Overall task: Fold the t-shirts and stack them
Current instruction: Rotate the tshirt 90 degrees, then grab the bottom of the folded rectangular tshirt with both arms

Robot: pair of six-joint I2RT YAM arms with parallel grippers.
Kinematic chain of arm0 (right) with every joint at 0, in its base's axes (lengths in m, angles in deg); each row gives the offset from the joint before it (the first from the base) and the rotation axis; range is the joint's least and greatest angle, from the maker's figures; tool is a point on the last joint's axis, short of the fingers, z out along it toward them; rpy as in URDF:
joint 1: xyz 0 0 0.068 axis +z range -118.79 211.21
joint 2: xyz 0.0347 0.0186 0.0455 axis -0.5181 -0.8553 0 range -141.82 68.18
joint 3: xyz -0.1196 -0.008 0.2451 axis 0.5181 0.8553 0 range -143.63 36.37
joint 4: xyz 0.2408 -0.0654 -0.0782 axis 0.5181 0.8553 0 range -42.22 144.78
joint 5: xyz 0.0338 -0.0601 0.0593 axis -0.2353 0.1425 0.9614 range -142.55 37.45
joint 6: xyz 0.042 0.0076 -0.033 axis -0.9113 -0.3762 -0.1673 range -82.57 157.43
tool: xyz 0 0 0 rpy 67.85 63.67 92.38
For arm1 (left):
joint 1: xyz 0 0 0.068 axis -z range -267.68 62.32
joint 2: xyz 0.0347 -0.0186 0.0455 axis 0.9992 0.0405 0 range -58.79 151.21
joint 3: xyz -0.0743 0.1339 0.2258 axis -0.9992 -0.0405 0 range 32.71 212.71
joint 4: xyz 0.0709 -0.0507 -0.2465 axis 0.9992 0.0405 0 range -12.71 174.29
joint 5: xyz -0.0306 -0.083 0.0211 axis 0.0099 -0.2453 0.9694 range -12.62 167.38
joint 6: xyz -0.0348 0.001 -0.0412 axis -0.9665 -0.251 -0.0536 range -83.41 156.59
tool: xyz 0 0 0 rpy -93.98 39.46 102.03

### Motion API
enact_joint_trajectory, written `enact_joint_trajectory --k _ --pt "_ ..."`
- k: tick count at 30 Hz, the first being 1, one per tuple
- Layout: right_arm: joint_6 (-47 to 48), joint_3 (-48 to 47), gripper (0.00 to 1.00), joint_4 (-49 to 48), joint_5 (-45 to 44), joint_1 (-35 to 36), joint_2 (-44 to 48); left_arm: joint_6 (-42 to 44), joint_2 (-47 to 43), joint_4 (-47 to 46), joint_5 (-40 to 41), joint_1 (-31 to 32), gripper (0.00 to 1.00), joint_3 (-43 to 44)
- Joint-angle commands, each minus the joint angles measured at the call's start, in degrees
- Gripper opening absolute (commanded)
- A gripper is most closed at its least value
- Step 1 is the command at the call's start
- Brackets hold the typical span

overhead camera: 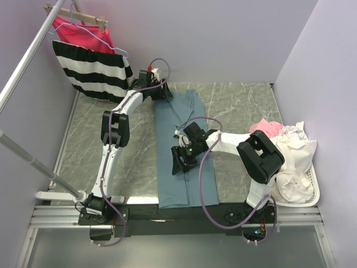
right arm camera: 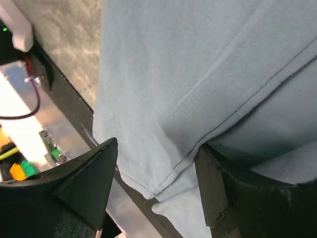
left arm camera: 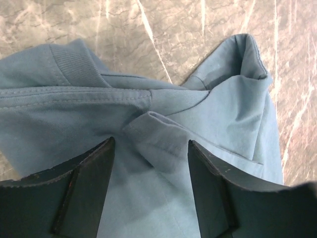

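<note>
Where the desk (overhead camera: 245,106) meets the back wall, far to the left of the slate-blue t-shirt (overhead camera: 170,184), a bright red-pink garment (overhead camera: 83,33) and a black-and-white striped garment (overhead camera: 92,70) hang above the surface. The t-shirt lies down the middle of the desk as a long narrow strip, folded lengthwise, running from the far side to the near edge. At the t-shirt's far end sits the left hand (overhead camera: 162,89), its fingers apart and clamped on nothing. Its wrist view shows the ribbed collar and a bunched fold of cloth just ahead of the tips. Over the t-shirt's middle, toward its left border, hovers the right hand (overhead camera: 181,159). Its fingers are likewise spread wide, with the cloth's hem and the desk's dark near edge showing between them. Well to the right of the t-shirt, a white basket (overhead camera: 315,184) at the desk's side holds a heap of pale and pink clothes (overhead camera: 290,151).
</note>
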Motion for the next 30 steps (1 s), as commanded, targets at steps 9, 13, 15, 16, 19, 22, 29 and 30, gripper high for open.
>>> enact_joint_trajectory --k 9,13,15,16,19,22,29,30 --pt "3.8 -13.5 0.76 3.7 -20.5 -11.3 10.1 2.2 -14.8 -4.3 0.6 -0.4 0.73 -8.8" --pt "3.4 -23.6 0.77 4.8 -21.7 -18.9 2.0 -0.4 -22.7 -9.0 4.1 -0.4 0.72 -19.0" --pt "3.6 -31.2 0.75 6.7 -22.7 -19.7 -2.1 -2.6 -27.4 -10.7 6.3 -0.4 0.71 -23.3" --pt "3.6 -33.5 0.74 7.1 -22.6 -20.0 -6.1 -3.4 -29.0 -11.9 7.4 -0.4 0.71 -27.8" --pt "3.0 -41.1 0.70 7.8 -22.3 -20.5 -13.5 -6.1 -34.8 -14.0 9.0 -0.3 0.69 -37.2" --pt "1.2 -45.6 0.64 6.5 -21.3 -20.9 -19.0 -7.5 -39.6 -15.3 9.4 -0.3 0.68 -45.1" --pt "-1.1 -46.7 0.59 2.5 -20.8 -21.4 -23.7 -6.1 -47.7 -15.3 9.3 -0.2 0.65 -58.7" --pt "-0.9 -46.6 0.59 1.9 -20.9 -21.3 -23.8 -6.1 -49.4 -15.6 9.7 -0.2 0.65 -60.1"
